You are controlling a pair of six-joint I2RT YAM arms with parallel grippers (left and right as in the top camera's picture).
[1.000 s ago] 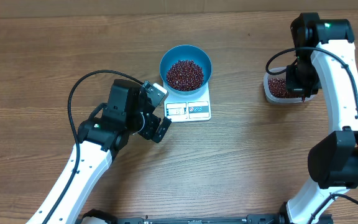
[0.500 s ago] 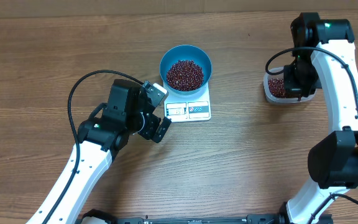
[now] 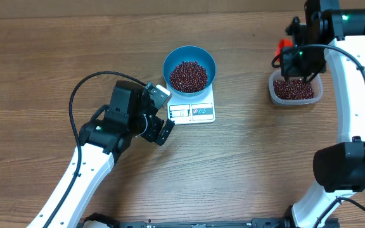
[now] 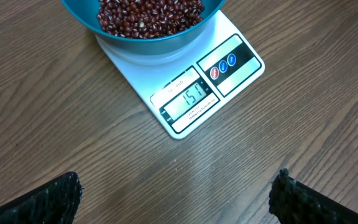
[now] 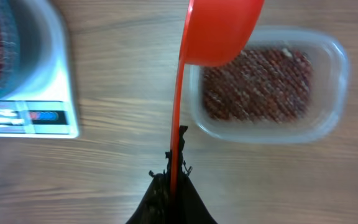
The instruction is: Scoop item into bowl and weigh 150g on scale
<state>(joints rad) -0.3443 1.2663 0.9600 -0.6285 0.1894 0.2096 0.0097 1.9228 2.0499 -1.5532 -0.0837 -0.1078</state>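
The blue bowl (image 3: 189, 54) stands on the white scale (image 3: 201, 112), filled with dark red-brown beans (image 3: 189, 75). In the left wrist view the scale's display (image 4: 190, 99) reads 151 and the bowl (image 4: 148, 42) sits at the top. My left gripper (image 3: 163, 114) is open just left of the scale, well above bare wood, nothing between its fingers (image 4: 45, 199). My right gripper (image 5: 176, 169) is shut on the handle of an orange-red scoop (image 5: 220, 31), whose cup hangs over the far-left corner of the clear tub (image 5: 330, 81). The scoop (image 3: 284, 44) shows above the tub's far-left side.
The clear plastic tub (image 3: 317, 95) at the right holds more beans (image 3: 291, 89). Cables loop off both arms. Bare wood lies between the scale and the tub and along the table's near side.
My right gripper has lifted out of the tub and drawn back toward the far side with the scoop, uncovering the beans. The left arm, bowl and scale have not moved.
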